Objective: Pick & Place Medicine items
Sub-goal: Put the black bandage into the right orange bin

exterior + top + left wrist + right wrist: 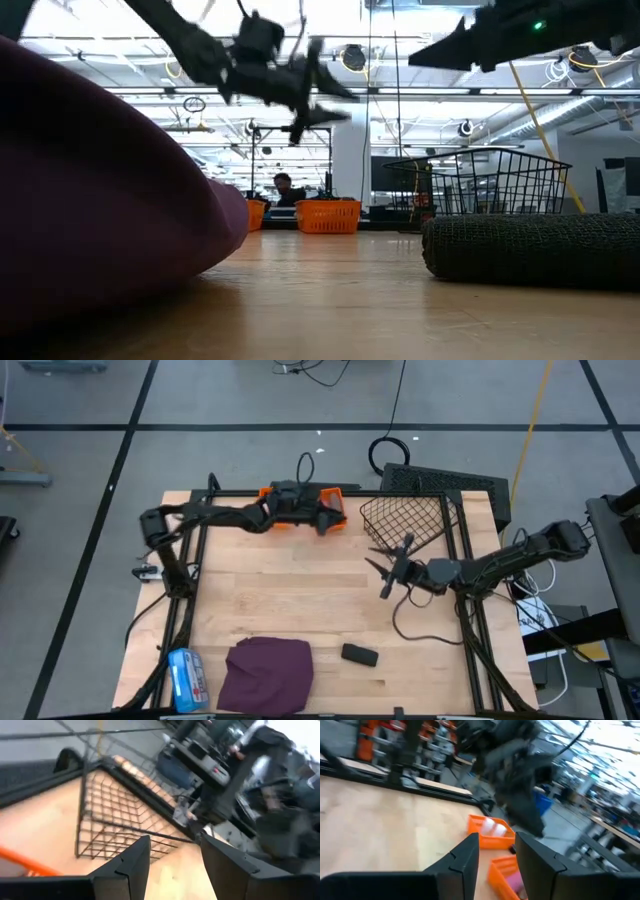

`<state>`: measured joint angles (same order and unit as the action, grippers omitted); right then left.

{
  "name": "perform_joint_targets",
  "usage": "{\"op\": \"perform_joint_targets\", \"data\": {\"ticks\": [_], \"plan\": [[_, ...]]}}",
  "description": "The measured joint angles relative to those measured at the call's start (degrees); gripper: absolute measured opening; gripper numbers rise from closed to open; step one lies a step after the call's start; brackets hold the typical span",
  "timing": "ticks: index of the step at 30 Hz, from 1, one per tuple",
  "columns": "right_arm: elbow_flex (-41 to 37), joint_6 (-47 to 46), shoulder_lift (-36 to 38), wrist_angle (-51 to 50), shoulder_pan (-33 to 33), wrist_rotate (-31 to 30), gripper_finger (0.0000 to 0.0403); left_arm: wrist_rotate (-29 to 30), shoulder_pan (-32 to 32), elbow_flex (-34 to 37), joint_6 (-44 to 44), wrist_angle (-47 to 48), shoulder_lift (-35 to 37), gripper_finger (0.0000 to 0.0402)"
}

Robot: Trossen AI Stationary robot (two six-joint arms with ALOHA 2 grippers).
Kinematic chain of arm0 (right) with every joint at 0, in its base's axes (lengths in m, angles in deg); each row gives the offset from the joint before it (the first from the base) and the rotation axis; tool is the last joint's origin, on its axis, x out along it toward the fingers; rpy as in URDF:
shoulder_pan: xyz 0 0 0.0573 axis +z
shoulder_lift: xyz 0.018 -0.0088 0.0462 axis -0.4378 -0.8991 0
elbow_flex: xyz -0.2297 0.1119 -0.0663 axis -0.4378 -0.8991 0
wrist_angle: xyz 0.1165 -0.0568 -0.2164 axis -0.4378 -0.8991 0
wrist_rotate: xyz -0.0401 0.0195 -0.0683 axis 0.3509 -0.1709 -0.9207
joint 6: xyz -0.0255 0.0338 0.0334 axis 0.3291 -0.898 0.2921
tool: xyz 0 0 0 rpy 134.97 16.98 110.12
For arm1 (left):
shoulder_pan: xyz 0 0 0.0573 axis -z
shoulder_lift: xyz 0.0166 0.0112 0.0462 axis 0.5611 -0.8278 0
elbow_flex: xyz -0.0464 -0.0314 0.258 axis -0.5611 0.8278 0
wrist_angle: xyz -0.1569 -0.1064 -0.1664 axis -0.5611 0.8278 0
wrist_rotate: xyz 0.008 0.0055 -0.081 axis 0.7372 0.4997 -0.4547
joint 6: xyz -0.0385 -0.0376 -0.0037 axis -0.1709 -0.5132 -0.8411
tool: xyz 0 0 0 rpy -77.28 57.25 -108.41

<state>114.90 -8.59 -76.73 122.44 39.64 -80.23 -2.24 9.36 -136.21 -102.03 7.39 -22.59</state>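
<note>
A black oblong [360, 655] lies flat on the wood near the table's near edge and shows large in the low view [530, 250]. Small orange bins [300, 500] sit at the far edge; the right wrist view shows white round bottles [489, 825] and something pink [514, 883] in them. My left gripper [327, 523] hovers beside the orange bins, open and empty [172, 840]. My right gripper [385, 568] hangs open over mid-table, near the wire basket [410, 520], with nothing between its fingers [497, 837]. The grey-brown oblong is partly seen in the right orange bin.
A black wire basket [115, 815] stands at the far right of the table. A purple cloth [268, 675] and a blue-and-white packet [187, 678] lie at the near edge. A black frame [200, 560] rims the table. Bare wood [290, 590] lies mid-table.
</note>
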Motion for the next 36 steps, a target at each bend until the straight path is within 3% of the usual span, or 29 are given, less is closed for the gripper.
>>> {"op": "perform_joint_targets", "data": {"ticks": [2, 6, 11, 13, 17, 20, 23, 32, 36], "plan": [[0.0, 0.68, 0.0, 0.91, 2.47, 0.0, 0.0123, 0.53, 1.75, 0.0, 4.69, 4.99, 4.54, 0.0182], [0.0, -0.07, 0.02, 2.68, 10.02, 0.0, 0.0142, 8.32, 8.8, 0.0, 15.65, 14.44, 13.92, 0.0182], [4.8, -5.35, -3.38, 1.23, 21.73, -0.79, 0.0202, 19.57, 17.88, 0.0, 24.24, 21.87, 23.37, 0.0182], [9.6, -8.37, -7.24, -4.48, 25.74, -3.51, 0.0232, 22.77, 20.66, 0.0, 25.19, 23.28, 26.37, 0.0182], [22.17, -21.07, -17.75, -27.92, 30.25, -6.92, 0.028, 26.07, 24.34, 0.0, 25.99, 24.76, 30.46, 0.0182], [30.28, -34.17, -25.43, -43.98, 31.38, -6.87, 0.0296, 26.94, 25.44, 0.0, 25.41, 24.48, 31.73, 0.0182], [34.45, -43.72, -31.77, -52.91, 31.51, -4.18, 0.0298, 25.53, 26.0, 0.0, 24.27, 24.45, 31.89, 0.0182], [35.23, -57.62, -42.57, -55.73, 30.88, 7.97, 0.0279, 23.59, 26.07, 0.02, 22.6, 24.37, 30.67, 0.0182], [35.23, -61.17, -44.25, -59.59, 30.92, 10.27, 0.0272, 23.49, 26.09, 0.02, 20.81, 25.1, 30.15, 0.0182]]}}
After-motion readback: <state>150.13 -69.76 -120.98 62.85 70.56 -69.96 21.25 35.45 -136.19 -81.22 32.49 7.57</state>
